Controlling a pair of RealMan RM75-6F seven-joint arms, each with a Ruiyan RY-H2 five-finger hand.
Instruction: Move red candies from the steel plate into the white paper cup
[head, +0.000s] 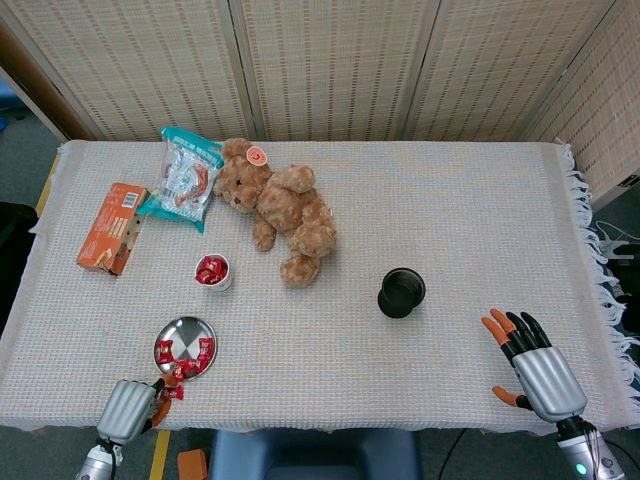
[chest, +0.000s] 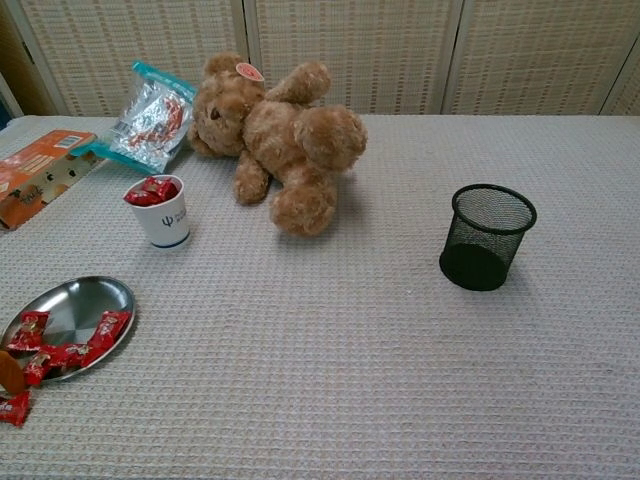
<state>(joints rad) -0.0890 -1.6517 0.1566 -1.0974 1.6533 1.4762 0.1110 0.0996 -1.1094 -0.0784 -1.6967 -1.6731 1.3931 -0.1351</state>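
Left hand (head: 128, 410) sits just below steel plate (head: 176, 331), beside a red candy (head: 166, 384); whether it pinches the candy cannot be told. Right hand (head: 532, 367) hovers empty, fingers spread, above tabletop (head: 440, 220).

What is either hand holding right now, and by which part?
The right hand holds nothing, its fingers spread over the cloth. The left hand sits at the plate's near edge beside a candy; whether it pinches the candy cannot be told.

Head view looks almost straight down from high up, catching the whole table (head: 450, 200) with the screen wall along the top. Chest view sits low and close, facing across it (sharing the teddy bear (chest: 275, 135) and mesh cup (chest: 487, 237)).
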